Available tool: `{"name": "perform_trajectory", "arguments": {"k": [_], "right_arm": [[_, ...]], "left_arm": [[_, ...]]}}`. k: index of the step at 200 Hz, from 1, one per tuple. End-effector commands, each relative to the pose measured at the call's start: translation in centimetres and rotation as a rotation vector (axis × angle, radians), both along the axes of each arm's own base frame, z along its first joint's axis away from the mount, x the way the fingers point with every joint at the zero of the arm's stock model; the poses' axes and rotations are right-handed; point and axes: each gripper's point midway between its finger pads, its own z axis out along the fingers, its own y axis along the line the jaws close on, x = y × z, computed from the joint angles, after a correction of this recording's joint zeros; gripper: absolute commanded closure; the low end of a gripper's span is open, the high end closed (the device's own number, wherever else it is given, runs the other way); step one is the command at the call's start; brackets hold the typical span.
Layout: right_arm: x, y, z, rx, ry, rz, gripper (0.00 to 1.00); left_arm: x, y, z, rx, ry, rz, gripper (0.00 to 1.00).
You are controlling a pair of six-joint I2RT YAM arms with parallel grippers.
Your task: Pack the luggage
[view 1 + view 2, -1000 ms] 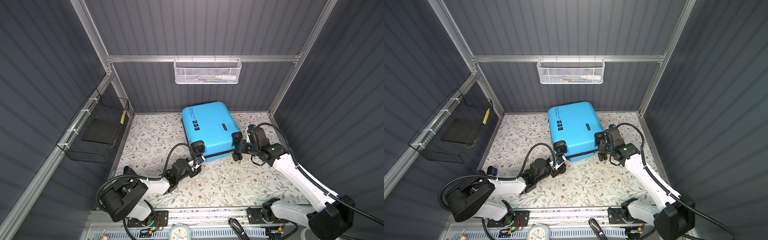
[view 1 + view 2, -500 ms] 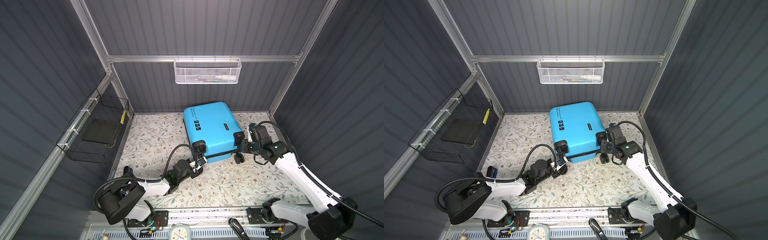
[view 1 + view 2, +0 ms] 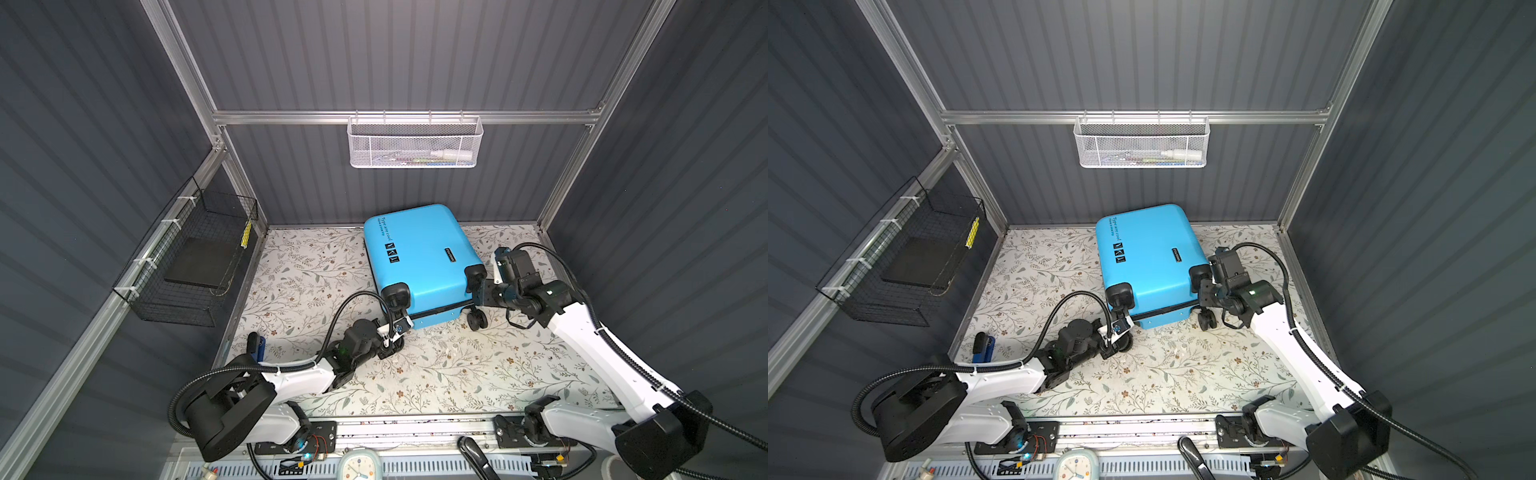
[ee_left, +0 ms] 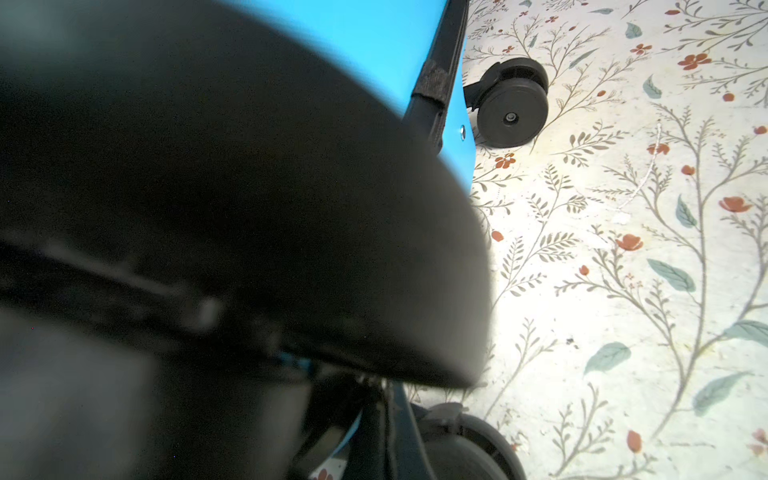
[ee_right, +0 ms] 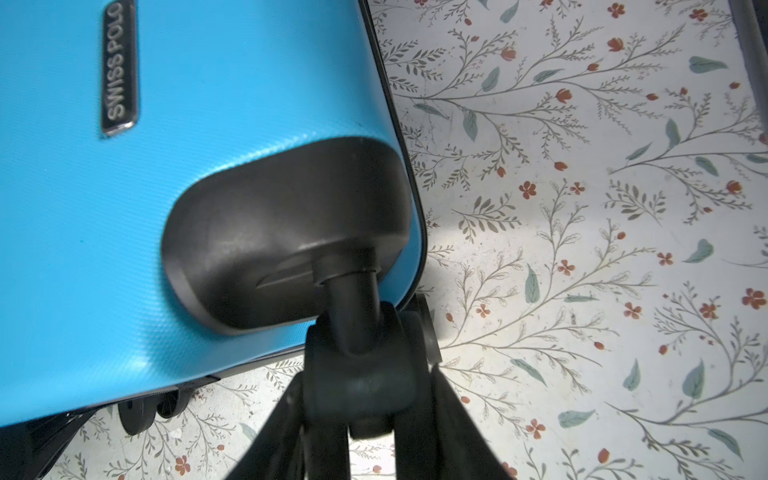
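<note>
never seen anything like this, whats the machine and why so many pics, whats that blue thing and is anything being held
It is a robot with two white arms, each ending in a two-fingered pincer. Two pictures look down from a camera pair overhead and are nearly the same; the other two come from a camera on each wrist. On the flowered table lies a blue suitcase, wheels toward the arms. The right pincer is clamped on one wheel. The left pincer is shut at the near corner; what it pinches is hidden. A white basket and a black basket hang on the walls.
</note>
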Motion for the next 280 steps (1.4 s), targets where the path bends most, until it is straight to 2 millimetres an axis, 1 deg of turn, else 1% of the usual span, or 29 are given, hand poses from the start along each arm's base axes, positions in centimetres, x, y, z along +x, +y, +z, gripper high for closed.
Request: {"name": "perform_trajectory", "arguments": {"k": [1, 20, 32, 50, 69, 81, 89, 101, 121, 141, 168, 211, 224, 245, 280], "right_arm": [[-1.1, 8.3, 0.6, 0.292, 0.035, 0.180, 1.00], [-1.3, 8.7, 0.4, 0.288, 0.039, 0.187, 1.00], [-1.4, 8.7, 0.5, 0.285, 0.039, 0.188, 1.00], [-1.4, 8.4, 0.6, 0.274, 0.034, 0.182, 1.00], [-1.5, 8.3, 0.5, 0.268, 0.037, 0.178, 1.00], [-1.5, 8.3, 0.3, 0.273, 0.042, 0.175, 1.00], [-1.6, 8.3, 0.2, 0.275, 0.042, 0.173, 1.00], [-1.6, 8.3, 0.0, 0.278, 0.047, 0.172, 1.00], [-1.6, 8.3, -0.2, 0.277, 0.052, 0.169, 1.00], [-1.6, 8.3, -0.3, 0.278, 0.053, 0.170, 1.00], [-1.7, 8.5, -0.5, 0.286, 0.062, 0.171, 1.00], [-2.0, 9.2, -0.9, 0.297, 0.072, 0.180, 1.00], [-2.0, 9.2, -1.1, 0.296, 0.076, 0.178, 1.00], [-2.1, 9.1, -1.2, 0.292, 0.077, 0.178, 1.00], [-2.3, 9.0, -1.4, 0.286, 0.076, 0.177, 1.00]], "left_arm": [[-6.8, -8.8, 12.9, -0.380, -0.246, -0.453, 1.00], [-7.4, -10.1, 13.2, -0.395, -0.260, -0.478, 1.00], [-7.3, -10.2, 13.3, -0.388, -0.285, -0.445, 1.00], [-5.8, -9.2, 13.5, -0.371, -0.322, -0.299, 1.00], [-4.9, -7.8, 13.4, -0.341, -0.352, -0.206, 1.00], [-5.2, -7.3, 13.5, -0.342, -0.391, -0.213, 1.00], [-5.8, -7.2, 13.6, -0.348, -0.412, -0.243, 1.00], [-6.1, -7.4, 13.9, -0.359, -0.421, -0.263, 1.00], [-7.1, -8.2, 14.6, -0.387, -0.414, -0.333, 1.00], [-7.4, -9.2, 14.9, -0.386, -0.404, -0.376, 1.00], [-7.5, -10.5, 14.7, -0.388, -0.392, -0.413, 1.00], [-7.7, -13.4, 14.6, -0.463, -0.330, -0.489, 1.00], [-7.6, -13.9, 14.4, -0.479, -0.334, -0.485, 1.00], [-7.3, -13.6, 13.6, -0.476, -0.321, -0.457, 1.00], [-7.1, -11.6, 11.5, -0.443, -0.267, -0.386, 1.00]]}}
